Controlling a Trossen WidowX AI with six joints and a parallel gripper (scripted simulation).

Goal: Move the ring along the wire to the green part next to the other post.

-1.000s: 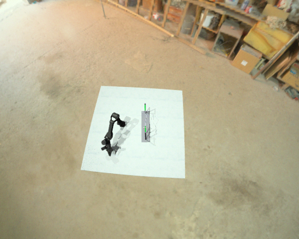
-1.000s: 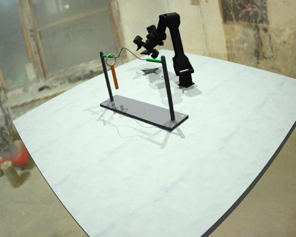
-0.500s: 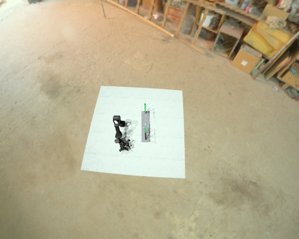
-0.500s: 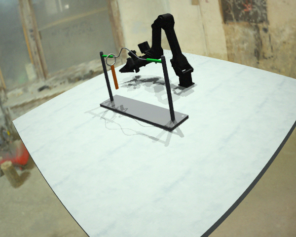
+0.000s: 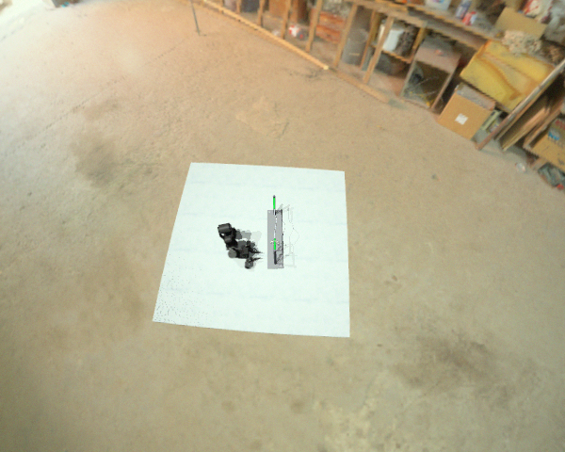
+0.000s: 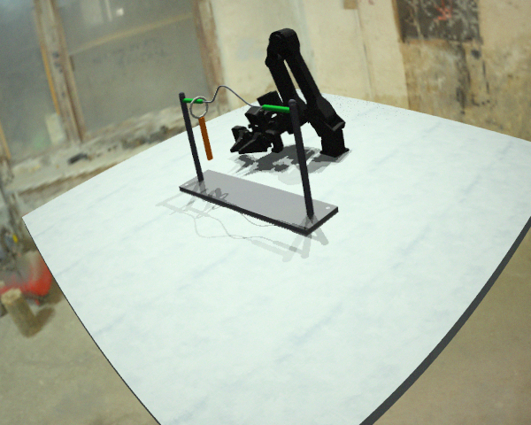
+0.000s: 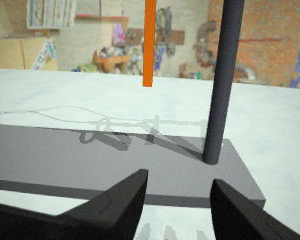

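Ring (image 6: 198, 108) with orange handle (image 6: 204, 138) hangs on the green wire section (image 6: 191, 99) beside the far post (image 6: 190, 137), handle dangling free. Low above the table (image 6: 265, 297), the gripper (image 6: 247, 142) faces the grey base plate (image 6: 257, 198), fingers partly apart and apparently holding nothing.

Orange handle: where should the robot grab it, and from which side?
Grab the orange handle around its lower half, well below the ring. It hangs straight down by the post, so come in level from the arm's side, with the open gripper raised until its jaws straddle it.
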